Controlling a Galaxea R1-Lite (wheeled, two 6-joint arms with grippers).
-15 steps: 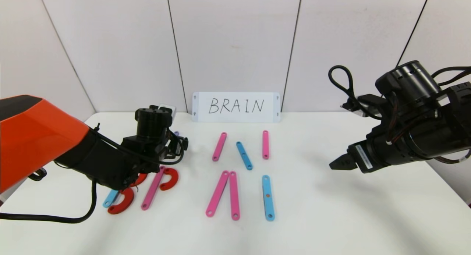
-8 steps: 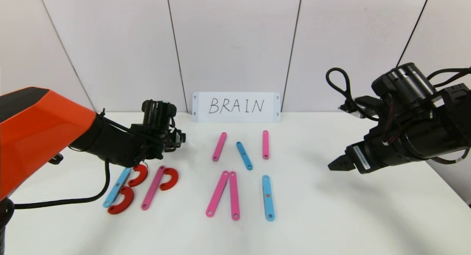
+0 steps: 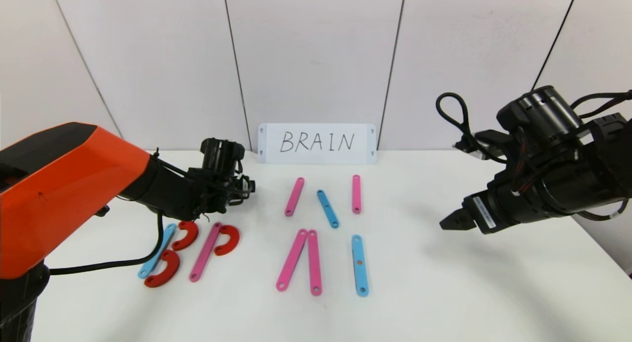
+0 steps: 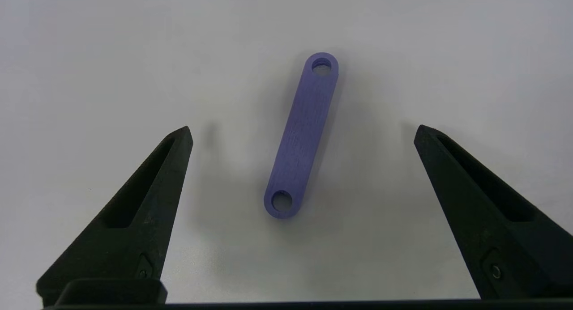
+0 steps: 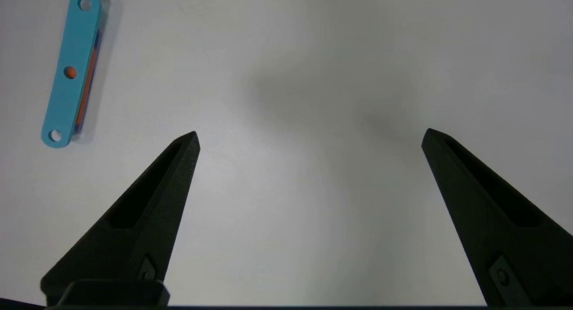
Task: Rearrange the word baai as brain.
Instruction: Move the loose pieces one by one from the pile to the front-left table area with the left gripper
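Observation:
The letters B, P, A and I lie on the white table as flat holed pieces. A blue strip with two red curves sits at the left. Beside it are a pink strip with a red curve, two pink strips leaning together, and a blue strip. My left gripper hangs open above a purple strip, which lies flat between the spread fingers. In the head view the left arm hides that strip. My right gripper hovers open and empty at the right.
A white card with handwritten BRAIN leans on the back wall. In front of it lie a pink strip, a blue strip and another pink strip. The right wrist view shows one blue strip far off.
My left arm has drawn back and away from the leftmost letter, uncovering its blue strip and red curves. The right arm has hardly shifted. Both grippers stay open.

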